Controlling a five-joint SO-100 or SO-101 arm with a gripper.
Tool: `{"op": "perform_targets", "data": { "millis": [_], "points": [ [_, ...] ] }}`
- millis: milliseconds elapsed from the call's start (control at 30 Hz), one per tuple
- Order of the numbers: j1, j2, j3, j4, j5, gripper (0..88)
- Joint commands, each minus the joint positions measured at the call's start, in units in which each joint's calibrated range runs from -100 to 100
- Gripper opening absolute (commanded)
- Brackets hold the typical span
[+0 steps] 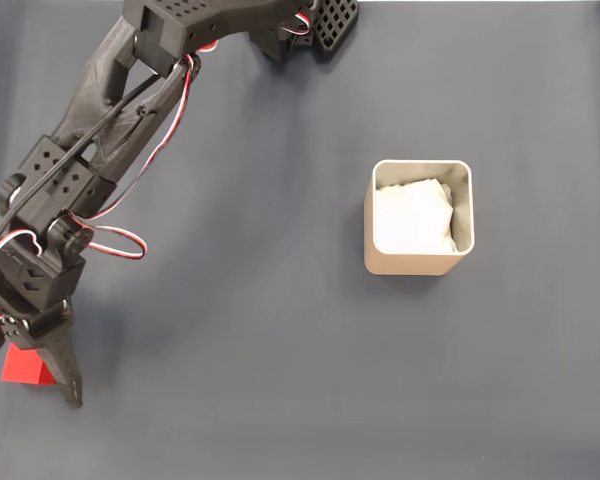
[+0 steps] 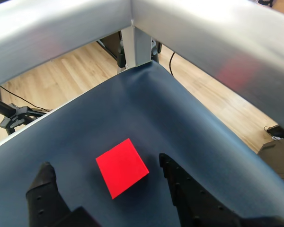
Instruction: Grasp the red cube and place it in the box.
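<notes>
Your wrist view shows the gripper (image 2: 104, 172) spread wide with the red cube (image 2: 121, 167) lying between the fingers, touching neither — nothing is held. From the fixed view the arm hides most of the cube (image 1: 21, 365); the box (image 1: 420, 262) sits well away, paper-lined — its floor is hidden.

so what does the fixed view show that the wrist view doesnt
Fixed view alone: the beige square box with white paper lining, standing right of the black arm. Wrist view alone: the wooden floor beyond the table edge and grey metal frame bars. Both: the small bright red cube between the open gripper fingers on the dark blue table cover.
</notes>
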Motion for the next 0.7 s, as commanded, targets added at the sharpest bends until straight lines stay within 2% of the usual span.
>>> {"op": "perform_targets", "data": {
  "millis": [0, 233, 333, 500, 667],
  "points": [
    [0.15, -1.45, -1.04, -0.80, -0.05, 50.0],
    [0.01, -1.80, -0.86, -0.80, -0.10, 47.4],
    [-0.06, -2.14, -0.59, -0.30, 0.73, 38.6],
    [-0.27, -2.92, -0.59, 2.40, 2.10, 16.7],
    [-0.56, -4.05, -0.59, 6.75, 4.20, 3.3]
  ]
}}
